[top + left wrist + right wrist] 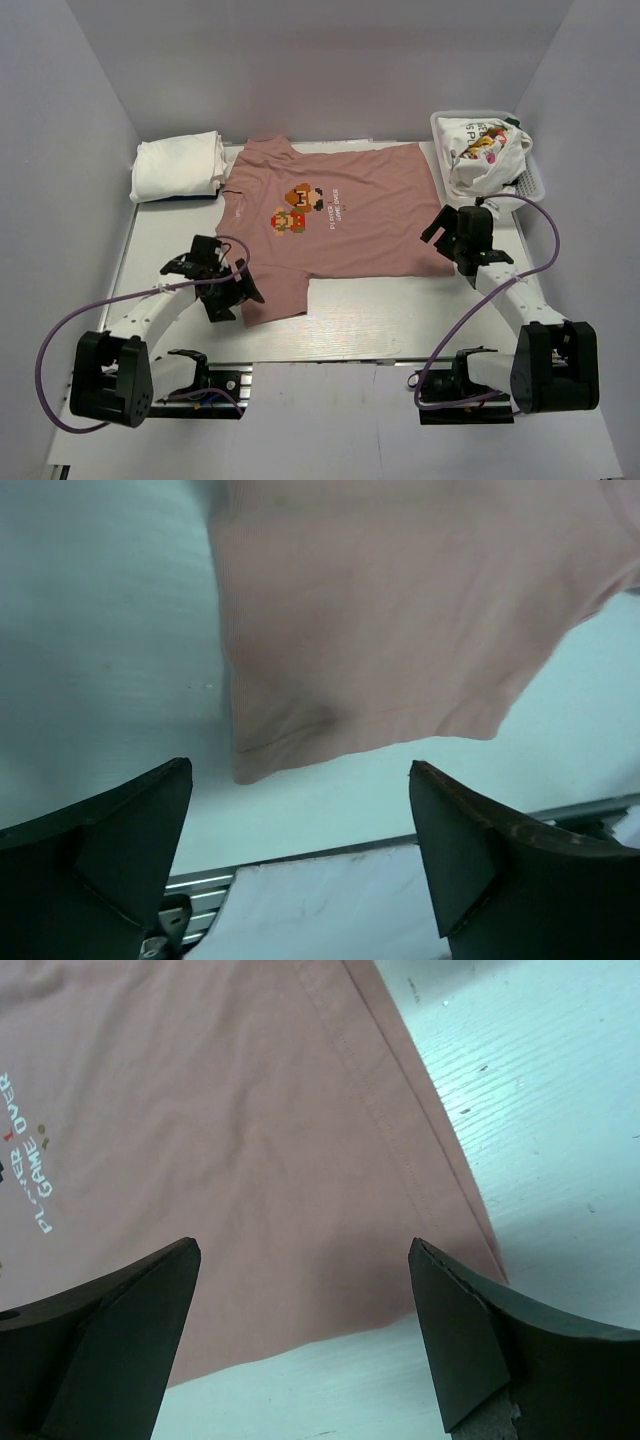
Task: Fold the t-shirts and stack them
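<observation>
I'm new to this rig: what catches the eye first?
A dusty-pink cotton t-shirt with two pixel-art figures lies spread mid-table, the open left gripper and right gripper over its near edge. Folded white t-shirts sit far left; a white mesh basket holding a crumpled printed t-shirt stands far right.

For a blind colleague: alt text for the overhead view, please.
A dusty-pink t-shirt lies spread on the table, left pincer and right pincer open at its near edge. Folded white shirts back left, filled basket back right.

pink tee [400, 610] cut off above, blurred
</observation>
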